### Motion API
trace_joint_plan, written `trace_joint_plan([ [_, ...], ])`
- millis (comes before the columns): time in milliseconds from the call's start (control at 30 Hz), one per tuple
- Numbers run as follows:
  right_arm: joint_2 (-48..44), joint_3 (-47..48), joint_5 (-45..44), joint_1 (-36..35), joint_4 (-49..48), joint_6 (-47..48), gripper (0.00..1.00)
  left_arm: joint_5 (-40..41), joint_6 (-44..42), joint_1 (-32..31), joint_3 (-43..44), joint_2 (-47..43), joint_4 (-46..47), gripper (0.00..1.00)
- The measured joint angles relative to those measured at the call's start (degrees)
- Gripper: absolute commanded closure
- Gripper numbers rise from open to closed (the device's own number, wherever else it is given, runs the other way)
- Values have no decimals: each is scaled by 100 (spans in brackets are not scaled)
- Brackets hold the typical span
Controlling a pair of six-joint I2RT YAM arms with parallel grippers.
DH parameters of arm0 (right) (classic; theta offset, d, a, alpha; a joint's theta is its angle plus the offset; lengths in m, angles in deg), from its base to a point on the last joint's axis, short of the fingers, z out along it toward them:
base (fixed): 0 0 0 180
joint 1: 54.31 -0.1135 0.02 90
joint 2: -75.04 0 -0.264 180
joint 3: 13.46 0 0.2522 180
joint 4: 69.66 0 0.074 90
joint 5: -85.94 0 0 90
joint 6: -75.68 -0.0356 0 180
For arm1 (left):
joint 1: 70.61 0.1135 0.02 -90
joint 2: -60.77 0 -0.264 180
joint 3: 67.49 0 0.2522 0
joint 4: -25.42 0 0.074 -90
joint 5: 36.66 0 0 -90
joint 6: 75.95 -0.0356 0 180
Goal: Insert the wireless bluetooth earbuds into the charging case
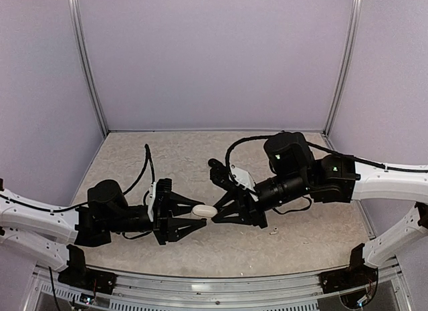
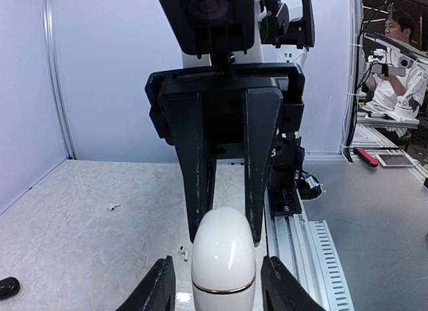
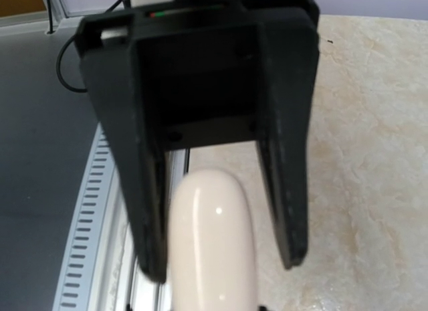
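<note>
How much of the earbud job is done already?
Hardly any. Done: the white case is up off the table. In hand: the right gripper pinches one end of it, and the left gripper sits loosely around the other end. Left to do: the case looks closed and two white earbuds lie on the table, so it needs opening and filling.

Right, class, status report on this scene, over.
Right gripper shut on white case; left gripper open around it. Case closed, white earbud loose on table. No obstruction seen.
</note>
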Motion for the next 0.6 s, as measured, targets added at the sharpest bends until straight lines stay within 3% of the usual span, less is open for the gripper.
trace_joint_plan([
  [600, 0, 59, -2, 0, -20, 4, 90, -72, 140, -2, 0, 275, 249, 57],
])
